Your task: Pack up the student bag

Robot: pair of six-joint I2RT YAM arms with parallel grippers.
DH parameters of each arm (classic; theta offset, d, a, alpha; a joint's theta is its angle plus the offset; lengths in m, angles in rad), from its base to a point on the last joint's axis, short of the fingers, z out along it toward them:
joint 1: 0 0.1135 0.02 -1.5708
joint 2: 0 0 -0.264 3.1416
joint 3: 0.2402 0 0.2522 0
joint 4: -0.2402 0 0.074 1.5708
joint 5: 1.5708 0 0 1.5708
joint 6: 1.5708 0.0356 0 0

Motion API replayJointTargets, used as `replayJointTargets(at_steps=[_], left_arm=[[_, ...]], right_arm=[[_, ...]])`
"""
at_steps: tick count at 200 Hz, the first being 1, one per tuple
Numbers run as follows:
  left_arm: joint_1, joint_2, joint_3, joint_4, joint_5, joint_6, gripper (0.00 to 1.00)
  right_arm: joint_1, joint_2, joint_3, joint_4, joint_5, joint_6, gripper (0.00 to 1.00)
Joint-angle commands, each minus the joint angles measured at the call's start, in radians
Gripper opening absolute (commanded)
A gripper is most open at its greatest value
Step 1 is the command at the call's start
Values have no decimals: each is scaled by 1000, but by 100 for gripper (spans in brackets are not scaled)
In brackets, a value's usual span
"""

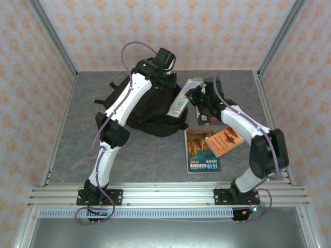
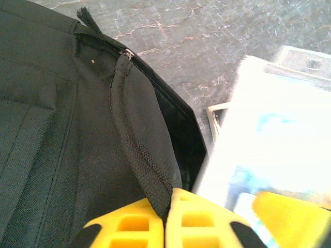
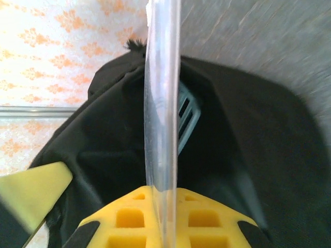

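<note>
The student bag (image 1: 147, 111), black and soft, lies at the back middle of the table. My left gripper (image 2: 166, 206) is shut on a black strap (image 2: 137, 139) at the bag's zipped opening, and in the top view it (image 1: 163, 81) hangs over the bag's far right edge. My right gripper (image 3: 164, 194) is shut on a flat clear plastic case (image 3: 162, 98), seen edge-on and pointing into the bag's open mouth (image 3: 217, 134). From above the case (image 1: 181, 101) slants down toward the bag. A grey-blue slotted item (image 3: 187, 116) shows inside the bag.
A blue-and-orange book (image 1: 201, 151) lies flat in front of the bag, with an orange book (image 1: 225, 140) resting on its right side. A dark book (image 1: 207, 118) sits under my right wrist. Metal rails edge the table on both sides.
</note>
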Motion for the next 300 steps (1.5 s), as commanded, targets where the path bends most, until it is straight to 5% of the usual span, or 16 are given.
replayJointTargets(at_steps=[1,16,40,133,168,200,300], left_arm=[[-3,-80,-15,-31,42,8,22],[-3,-101,-45,-51,18,21,41],[3,-169,-137,-48,-31,44,53],[24,-237,-360,-2,-169,79,57],[35,-195,-344,3,-172,74,44],[40,-208,-346,49,-68,65,0],[46,-423,-321,131,-115,103,0]], right_arm=[[20,65,28,224,-89,157,0],[33,86,26,293,-97,200,0],[42,90,19,346,-88,218,0],[47,134,-5,415,-102,259,0],[47,132,-17,415,-108,254,0],[48,115,-26,331,-88,194,0],[91,165,31,192,-28,94,0]])
